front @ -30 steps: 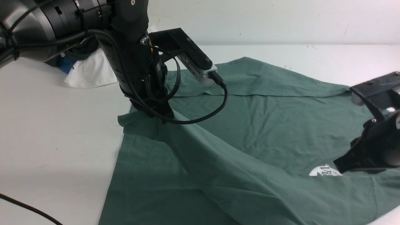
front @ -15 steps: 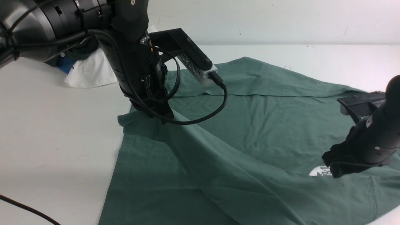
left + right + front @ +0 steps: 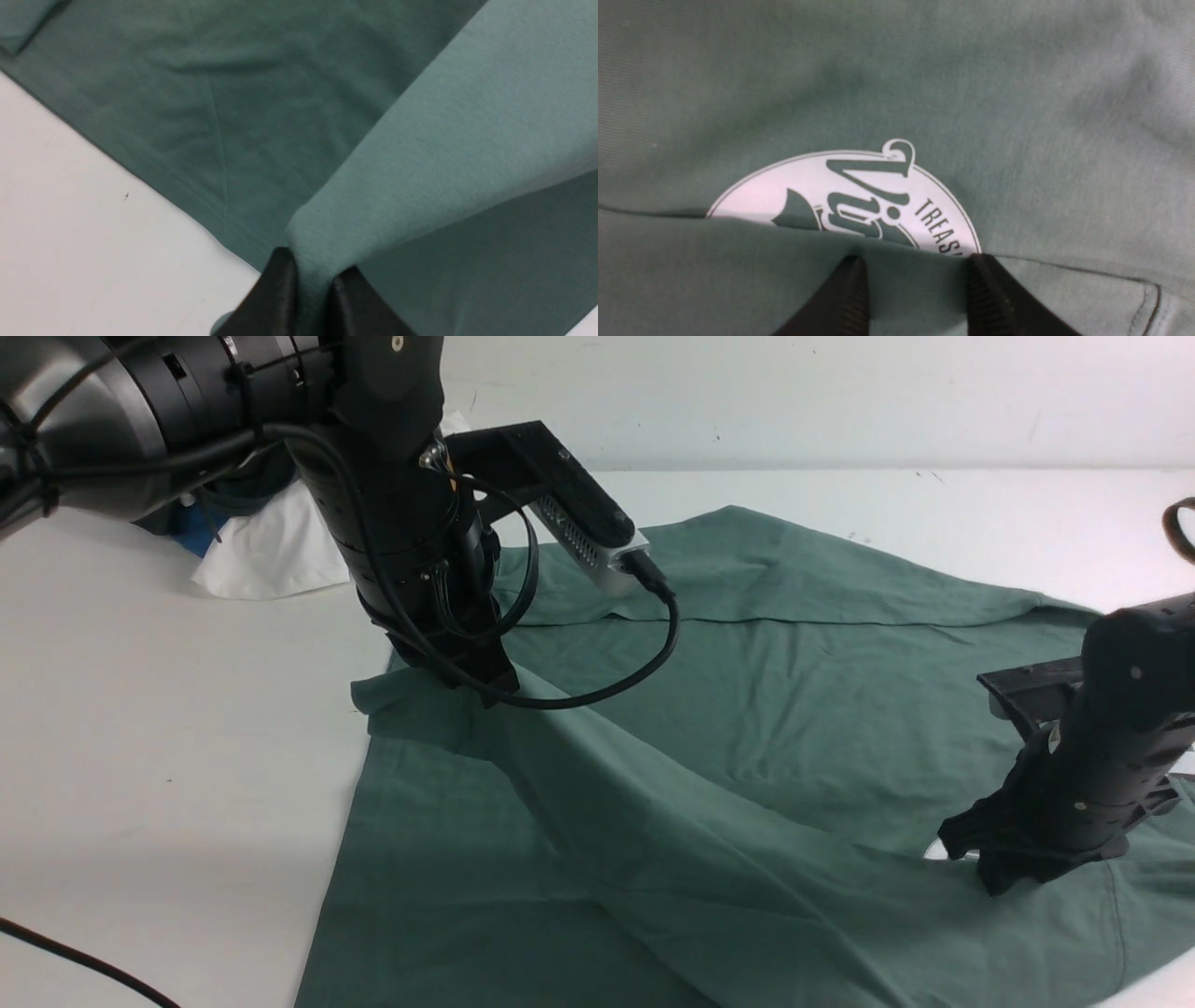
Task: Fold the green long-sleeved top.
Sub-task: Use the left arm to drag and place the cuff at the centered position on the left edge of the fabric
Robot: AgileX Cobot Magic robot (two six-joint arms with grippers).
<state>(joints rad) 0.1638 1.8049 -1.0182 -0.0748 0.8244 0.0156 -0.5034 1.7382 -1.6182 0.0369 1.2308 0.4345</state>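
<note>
The green long-sleeved top (image 3: 766, 709) lies spread over the white table, with a raised fold running from the left gripper toward the front right. My left gripper (image 3: 476, 683) is shut on the end of that fold; in the left wrist view its jaws (image 3: 312, 275) pinch the lighter green cloth (image 3: 420, 154). My right gripper (image 3: 971, 870) is down on the top at the white round logo (image 3: 930, 847). In the right wrist view its jaws (image 3: 916, 261) stand open astride a fold edge that covers the lower part of the logo (image 3: 822, 186).
A white garment (image 3: 261, 555) and a blue one (image 3: 191, 537) lie at the back left behind the left arm. A black cable (image 3: 84, 961) crosses the table's front left corner. The bare table top shows at the front right.
My right arm has come down and to the left onto the top, and now hides nearly all of the logo. The left gripper and its fold have not moved.
</note>
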